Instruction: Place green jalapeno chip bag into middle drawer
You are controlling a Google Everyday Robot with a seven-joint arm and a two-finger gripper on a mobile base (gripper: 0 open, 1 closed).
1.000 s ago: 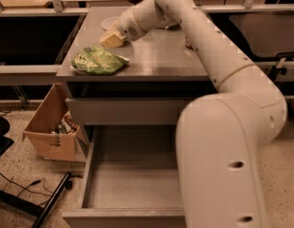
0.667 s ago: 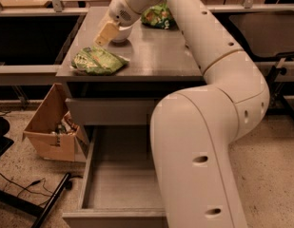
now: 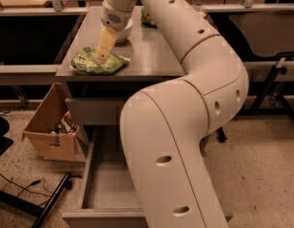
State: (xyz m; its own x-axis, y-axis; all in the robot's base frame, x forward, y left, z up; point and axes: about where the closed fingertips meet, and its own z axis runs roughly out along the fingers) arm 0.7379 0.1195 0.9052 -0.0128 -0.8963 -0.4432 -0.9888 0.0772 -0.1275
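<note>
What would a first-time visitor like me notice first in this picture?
The huge cream robot arm fills the middle, curving up from the foreground to the grey table. At its far end the gripper points down at the green jalapeno chip bag, which lies near the table's front edge. Below, the middle drawer stands open, and a cardboard box sits on the floor at the picture's left.

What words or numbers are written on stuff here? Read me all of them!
No text here can be read.
Green jalapeno chip bag: pale print, too blurred to read.
Things inside the cardboard box: labels too small to read.
Middle drawer: no writing shows.
Gripper, right over the bag: no label shows.
</note>
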